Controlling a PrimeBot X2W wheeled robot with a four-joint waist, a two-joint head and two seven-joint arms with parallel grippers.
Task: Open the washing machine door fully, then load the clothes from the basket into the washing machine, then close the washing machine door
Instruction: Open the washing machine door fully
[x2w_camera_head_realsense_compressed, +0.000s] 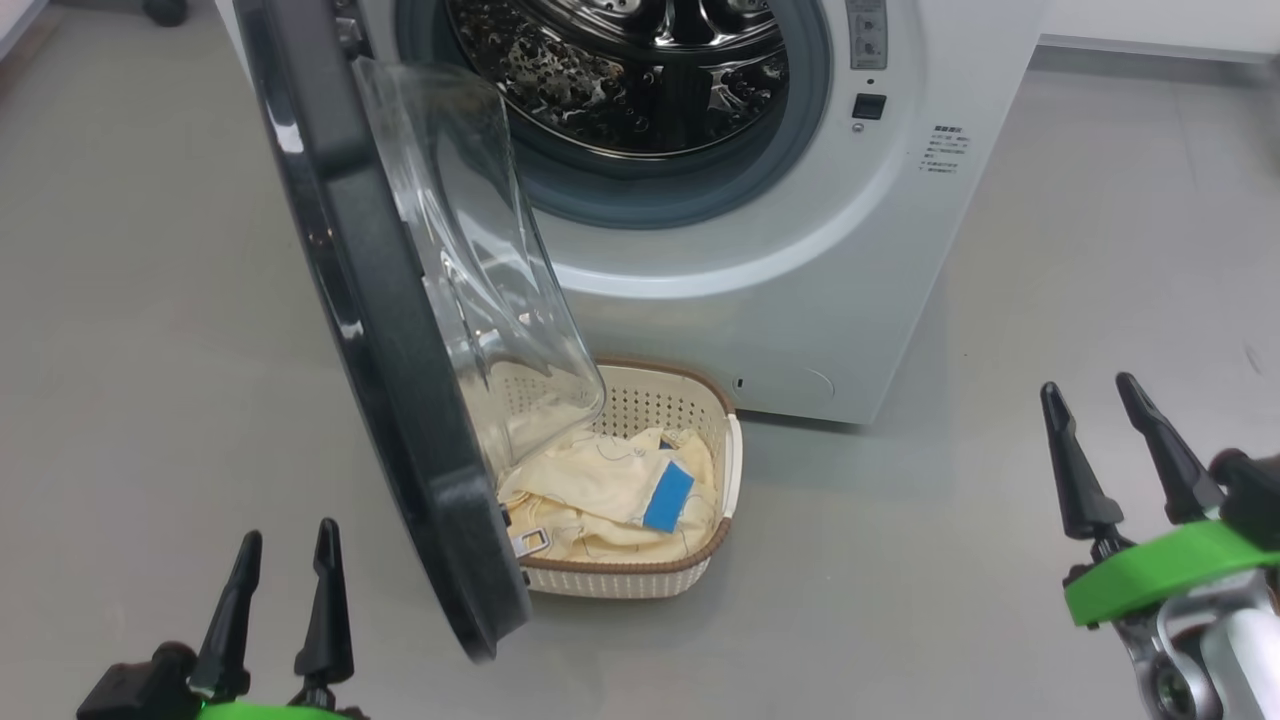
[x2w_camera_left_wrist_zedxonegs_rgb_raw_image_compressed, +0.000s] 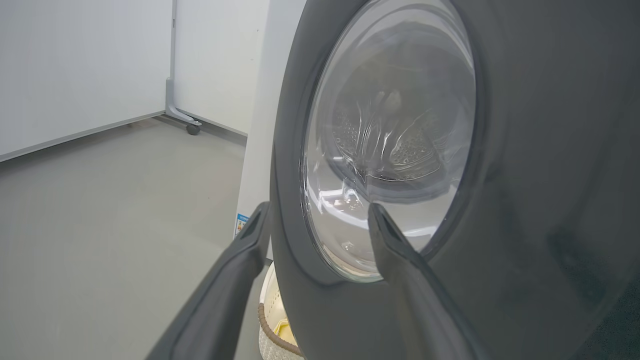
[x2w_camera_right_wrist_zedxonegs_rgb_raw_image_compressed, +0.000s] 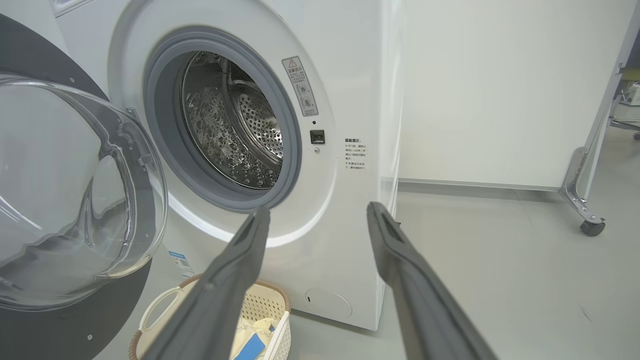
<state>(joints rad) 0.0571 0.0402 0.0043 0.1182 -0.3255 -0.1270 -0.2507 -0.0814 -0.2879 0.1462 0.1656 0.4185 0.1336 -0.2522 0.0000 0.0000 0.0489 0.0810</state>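
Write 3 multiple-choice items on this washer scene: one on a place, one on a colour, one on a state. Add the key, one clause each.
1. Where is the basket?
A. on the floor in front of the washing machine
B. on top of the machine
C. inside the drum

2. What colour is the patch on the clothes?
A. red
B. blue
C. green

3. What state is the door in?
A. shut
B. swung open
C. off its hinge, flat on the ground

Key:
1 A, it stands on the grey floor at the machine's foot.
2 B, a bright blue patch shows on the cream fabric.
3 B, the door stands out from the machine's front.
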